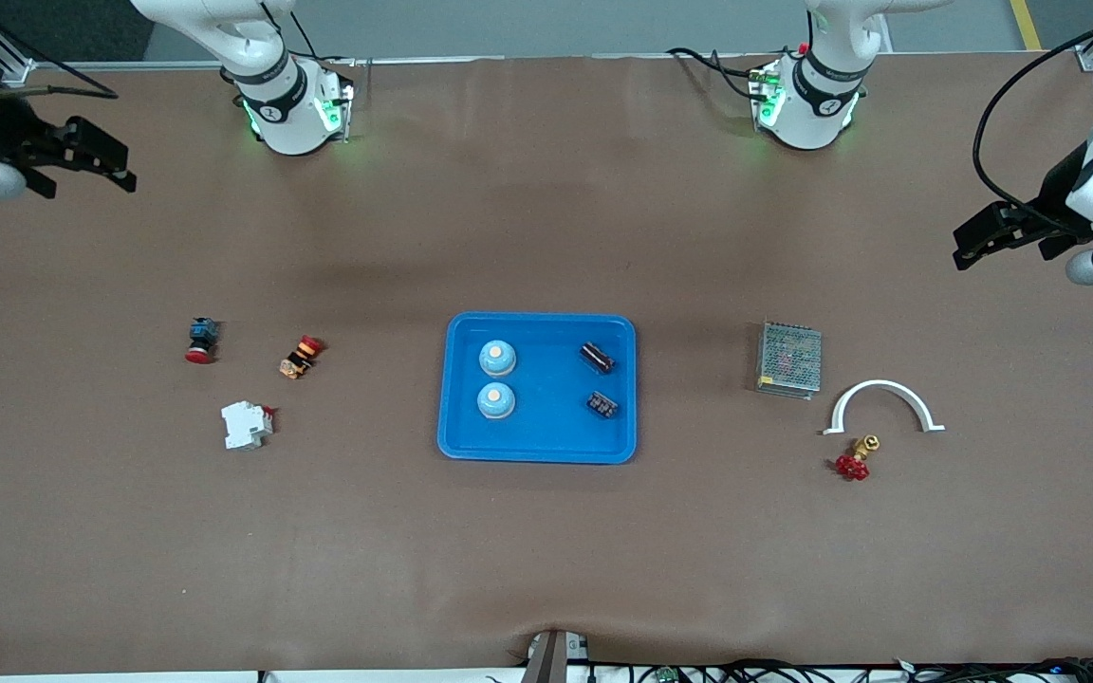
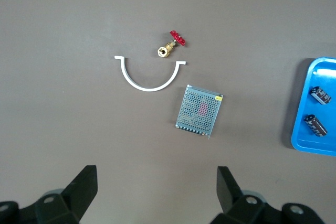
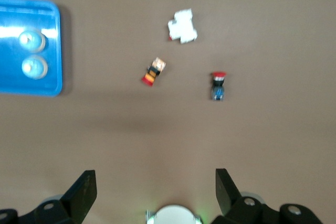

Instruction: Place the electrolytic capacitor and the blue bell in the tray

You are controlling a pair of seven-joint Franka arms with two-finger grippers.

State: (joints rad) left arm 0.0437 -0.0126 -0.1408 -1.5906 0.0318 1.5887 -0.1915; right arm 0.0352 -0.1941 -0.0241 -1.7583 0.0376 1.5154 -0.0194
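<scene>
You had the tray at the middle of the surface; two bells sat in its half toward the right arm's end, one nearer the front camera than the other; two capacitors lay in its half toward the left arm's end, likewise one nearer than the other, each apart from the bells. Your left claw hung open and empty over the surface's left-arm end, waiting; your right claw hung open and empty over the right-arm end, moving. Toward the left arm's end lay a mesh box, a white arch beside it, and a red-handled valve nearer the camera than the arch. Toward the right arm's end lay a blue-bodied button, an orange-bodied button and a white breaker.
</scene>
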